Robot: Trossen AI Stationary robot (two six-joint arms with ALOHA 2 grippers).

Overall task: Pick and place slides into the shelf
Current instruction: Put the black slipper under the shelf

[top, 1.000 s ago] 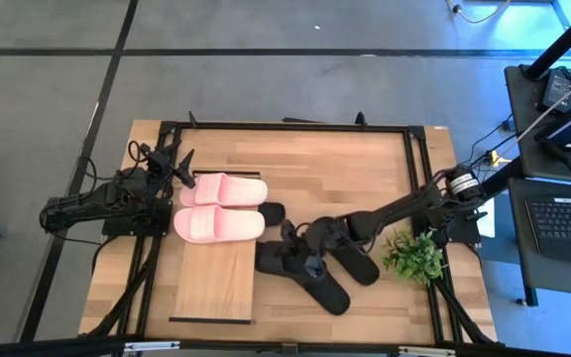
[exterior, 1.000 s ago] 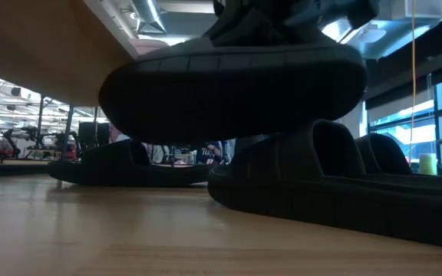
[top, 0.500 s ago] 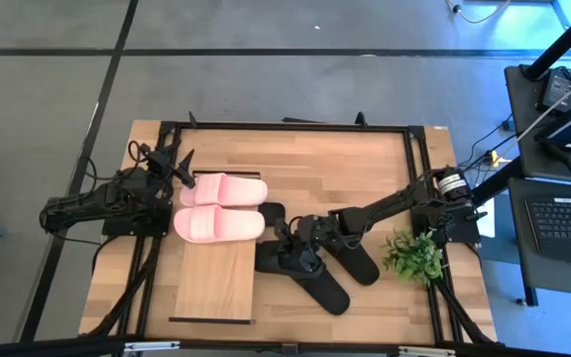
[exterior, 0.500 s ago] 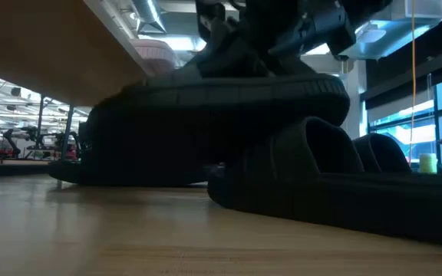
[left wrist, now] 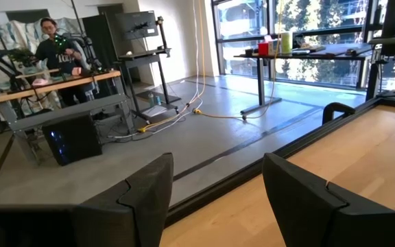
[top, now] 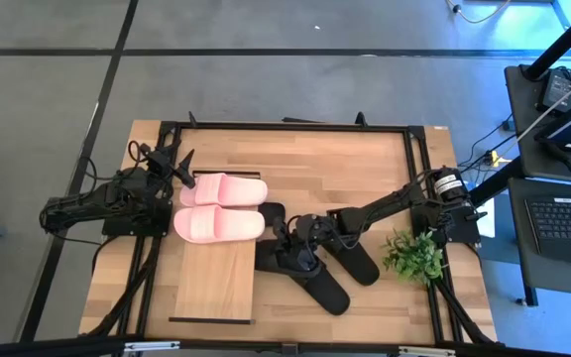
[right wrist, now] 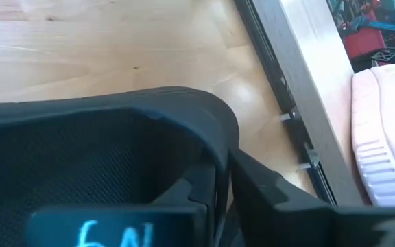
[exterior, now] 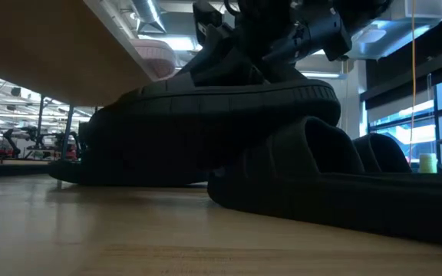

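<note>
High view: right gripper (top: 300, 241) was low over the black slides at table centre, clamped on a black slide (top: 284, 256) just beside the shelf's (top: 214, 283) right edge. Two more black slides lay close by: one (top: 323, 288) angled toward the table's front, another (top: 355, 260) to its right, near the small green plant (top: 414, 255). A fourth black slide (top: 271, 212) poked out from beside the pink pair. The pink pair (top: 221, 207) sat side by side on the shelf's far end. Left gripper (top: 178, 167) waited at the table's left edge, near the pink pair, not touching.

Low view: the held slide (exterior: 213, 115) filled the middle, tilted, w/ the right gripper (exterior: 275, 38) on top of it. Another black slide (exterior: 336, 184) rested on the tabletop (exterior: 129, 238) below and to the right. Shelf plank (exterior: 44, 46) ran across the upper left.

Left wrist view: left gripper's (left wrist: 214, 199) fingers (left wrist: 142, 199) stood apart, nothing between them; table edge and room beyond, a person at a bench far off.

Right wrist view: fingers (right wrist: 266, 199) closed on the black slide's (right wrist: 101, 144) strap edge; shelf rail (right wrist: 300, 89) and a pink slide (right wrist: 382, 137) beyond.
</note>
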